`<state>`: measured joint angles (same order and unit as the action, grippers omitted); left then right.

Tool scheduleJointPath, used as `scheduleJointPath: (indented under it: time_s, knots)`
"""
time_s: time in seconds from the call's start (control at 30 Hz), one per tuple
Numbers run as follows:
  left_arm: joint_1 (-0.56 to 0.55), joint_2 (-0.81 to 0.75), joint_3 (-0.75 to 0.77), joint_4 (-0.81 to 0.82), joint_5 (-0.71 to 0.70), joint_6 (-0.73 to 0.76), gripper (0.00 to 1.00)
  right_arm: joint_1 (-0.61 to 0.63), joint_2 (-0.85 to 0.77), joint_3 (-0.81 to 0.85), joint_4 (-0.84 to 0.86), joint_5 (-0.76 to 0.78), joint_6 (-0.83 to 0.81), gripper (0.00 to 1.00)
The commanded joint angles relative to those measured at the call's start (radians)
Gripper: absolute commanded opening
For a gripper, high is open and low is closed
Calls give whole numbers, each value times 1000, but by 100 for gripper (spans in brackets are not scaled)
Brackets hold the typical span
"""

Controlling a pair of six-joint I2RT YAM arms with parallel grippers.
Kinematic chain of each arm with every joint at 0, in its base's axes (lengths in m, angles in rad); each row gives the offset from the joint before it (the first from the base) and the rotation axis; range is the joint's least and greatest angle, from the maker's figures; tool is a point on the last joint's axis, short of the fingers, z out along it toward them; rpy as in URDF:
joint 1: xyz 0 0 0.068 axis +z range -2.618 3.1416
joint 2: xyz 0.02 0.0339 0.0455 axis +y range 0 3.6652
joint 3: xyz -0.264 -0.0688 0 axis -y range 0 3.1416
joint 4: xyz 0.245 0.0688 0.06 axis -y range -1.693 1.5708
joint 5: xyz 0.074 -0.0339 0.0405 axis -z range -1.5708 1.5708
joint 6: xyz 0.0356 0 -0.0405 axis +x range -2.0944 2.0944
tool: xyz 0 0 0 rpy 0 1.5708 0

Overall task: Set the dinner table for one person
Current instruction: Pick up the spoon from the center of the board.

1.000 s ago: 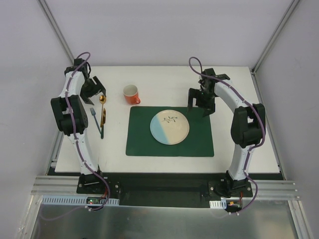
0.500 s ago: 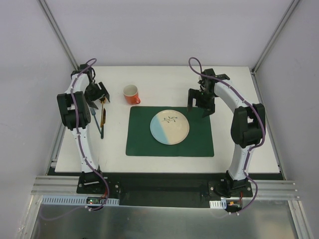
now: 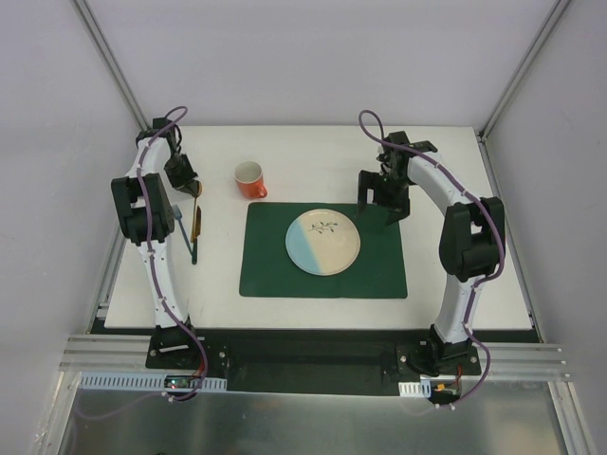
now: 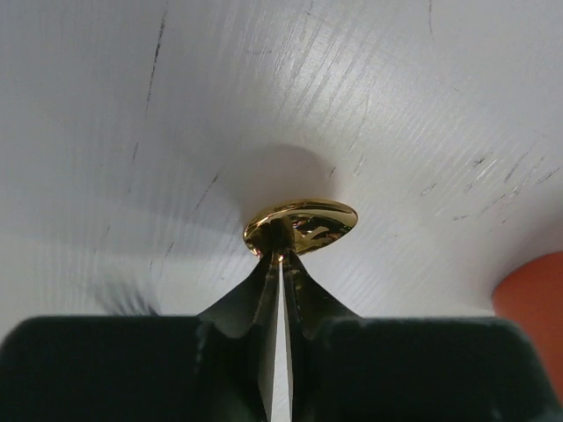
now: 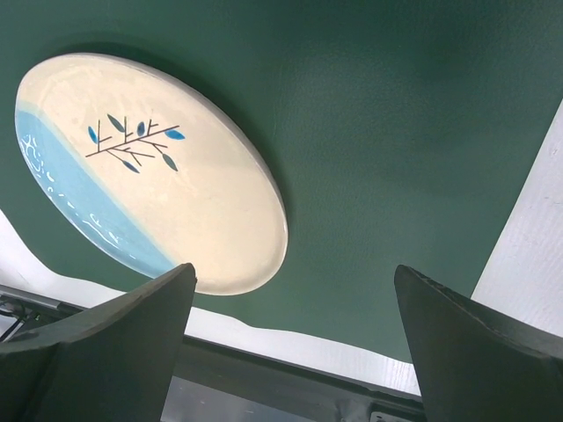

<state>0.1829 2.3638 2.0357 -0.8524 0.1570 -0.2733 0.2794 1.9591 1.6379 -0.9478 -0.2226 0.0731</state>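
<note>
On the white dinner table (image 3: 313,152) my left gripper (image 3: 183,176) is down at the left side, shut on the neck of a gold spoon (image 3: 196,192). In the left wrist view the fingertips pinch just behind the shiny spoon bowl (image 4: 302,225), which lies on the table. A dark fork (image 3: 188,235) lies beside the spoon's handle. A cream and blue plate (image 3: 322,242) sits on the dark green placemat (image 3: 270,270). My right gripper (image 3: 384,194) hangs open over the mat's far right corner, holding nothing, with the plate (image 5: 149,193) off to its left.
An orange cup (image 3: 250,179) stands upright just beyond the placemat's far left corner; its side shows at the edge of the left wrist view (image 4: 532,299). White enclosure walls stand close to the table's left and right edges.
My left gripper has moved down onto the spoon's neck and gone from open to shut on it. The right arm has not moved.
</note>
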Motion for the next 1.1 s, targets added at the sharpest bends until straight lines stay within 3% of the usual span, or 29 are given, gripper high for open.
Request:
scheduleJointPath:
  time_s: [0.0,0.23,0.27,0.3,0.33,0.4,0.47,0.9,1.07]
  knots:
    - [-3,-11,8,-16,16,11,0,6,-65,-12,-32,11,-12,99]
    - [-5,-70,-63,10,7,3,1,6,-71,-21,-28,12,-12,99]
    - [-3,-74,-63,9,6,6,9,6,-71,-23,-25,12,-12,99]
    - [-3,-84,-62,7,3,8,28,7,-71,-23,-23,11,-12,99]
    - [-5,-89,-60,9,4,8,37,7,-71,-26,-23,9,-10,99]
    - [-3,-104,-48,10,12,8,51,7,-68,-24,-22,8,-10,99]
    - [-5,-110,-31,10,27,9,57,7,-65,-23,-22,9,-12,99]
    - [-2,-26,41,9,-20,36,61,9,-39,34,-54,17,-24,99]
    - [-3,2,63,7,-43,51,68,6,-43,34,-68,26,-30,99]
